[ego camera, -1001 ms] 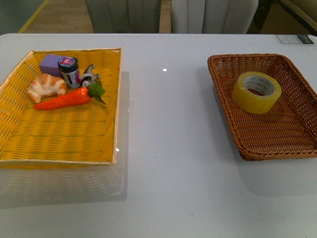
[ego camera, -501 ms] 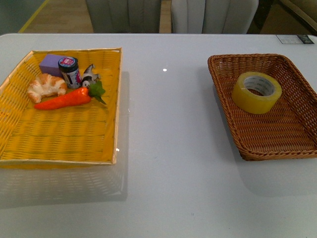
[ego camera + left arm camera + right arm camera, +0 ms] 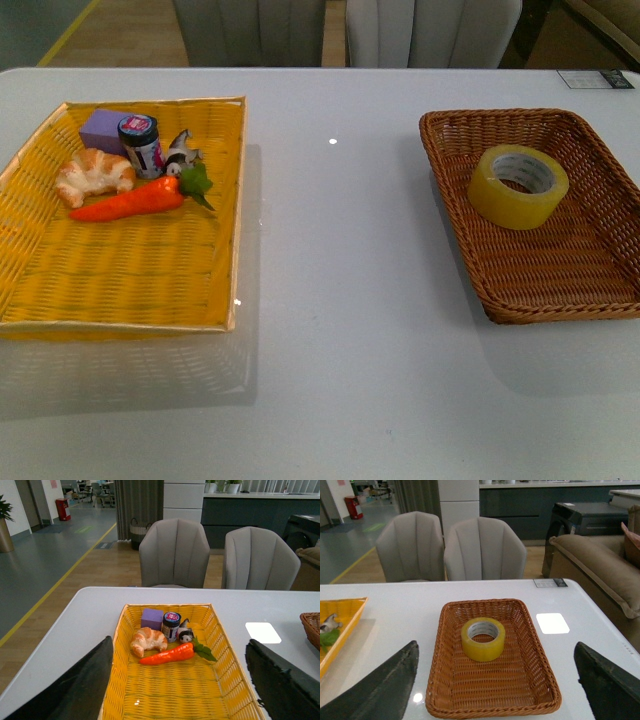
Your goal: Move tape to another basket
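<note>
The tape (image 3: 518, 186), a yellowish roll with a white core, lies in the far half of the brown wicker basket (image 3: 560, 310) on the right of the table. In the right wrist view the tape (image 3: 482, 650) sits in the basket (image 3: 447, 645), and my right gripper (image 3: 495, 644) is open and empty, held back above the basket's near end, apart from the tape. My left gripper (image 3: 178, 645) is open and empty above the near end of the flat yellow tray (image 3: 170, 695). Neither gripper shows in the front view.
The yellow tray (image 3: 120, 290) on the left holds a croissant (image 3: 93, 173), a carrot (image 3: 130, 200), a purple block (image 3: 100, 128), a small jar (image 3: 140, 145) and a toy figure (image 3: 180, 152). Bare white table (image 3: 340, 250) lies between tray and basket. Chairs (image 3: 485, 550) stand beyond the far edge.
</note>
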You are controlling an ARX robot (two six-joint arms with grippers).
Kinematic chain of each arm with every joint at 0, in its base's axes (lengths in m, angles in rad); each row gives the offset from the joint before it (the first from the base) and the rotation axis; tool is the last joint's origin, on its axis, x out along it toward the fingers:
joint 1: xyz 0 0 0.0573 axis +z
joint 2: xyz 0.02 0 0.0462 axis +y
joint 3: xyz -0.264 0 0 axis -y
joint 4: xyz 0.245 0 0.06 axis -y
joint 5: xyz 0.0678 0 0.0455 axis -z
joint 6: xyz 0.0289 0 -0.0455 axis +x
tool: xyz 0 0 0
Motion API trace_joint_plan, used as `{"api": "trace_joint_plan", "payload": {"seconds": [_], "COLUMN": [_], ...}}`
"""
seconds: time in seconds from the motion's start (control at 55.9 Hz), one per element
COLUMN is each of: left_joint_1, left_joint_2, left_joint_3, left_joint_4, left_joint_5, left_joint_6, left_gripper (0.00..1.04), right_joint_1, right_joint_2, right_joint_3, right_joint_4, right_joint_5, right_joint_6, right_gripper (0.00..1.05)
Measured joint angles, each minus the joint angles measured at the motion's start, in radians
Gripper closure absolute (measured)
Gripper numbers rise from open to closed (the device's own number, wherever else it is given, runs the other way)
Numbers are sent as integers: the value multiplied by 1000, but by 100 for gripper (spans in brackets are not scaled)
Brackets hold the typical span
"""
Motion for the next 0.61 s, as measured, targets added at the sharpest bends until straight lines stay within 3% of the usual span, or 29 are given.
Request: {"api": "trace_joint_plan", "payload": {"seconds": [0.072,0.608], "left_joint_1": [0,0], "left_joint_2": [0,0], "left_joint_3": [0,0], "left_joint_4": [0,0], "left_joint_5": [0,0], "left_joint_6": [1,2], "left_gripper": [8,9], "right_joint_1": [0,0], "right_joint_2": [0,0], "right_joint_3": [0,0], "right_joint_4": [0,0], "right_joint_5": [0,0], "right_joint_6": [0,0], "right_gripper": [8,9]}}
